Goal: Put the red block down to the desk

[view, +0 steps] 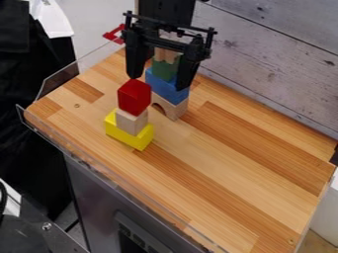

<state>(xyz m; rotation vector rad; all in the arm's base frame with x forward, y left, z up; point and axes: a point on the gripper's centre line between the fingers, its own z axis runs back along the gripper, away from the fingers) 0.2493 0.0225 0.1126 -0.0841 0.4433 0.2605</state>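
1. Black gripper, suspended over the upper left part of the work surface; its two fingers are spread apart, one on either side of the gap, with nothing pinched between them.
2. Red block, topmost member of the nearer stack, just below one fingertip in the view; whether the two touch cannot be told. It rests on a small plain wooden block, clear of the wooden desk.
3. Yellow block, base of the same stack, lying on the desk with the plain wooden block seated on it.
4. Second stack, just behind the first and partly hidden by the gripper: an arched wooden block at the base, a blue block upon it, and a green block above, with pale wood showing at the top.
5. Surroundings: a transparent guard along the desk's left edge, a red object near its upper left corner, and a grey plank wall behind.
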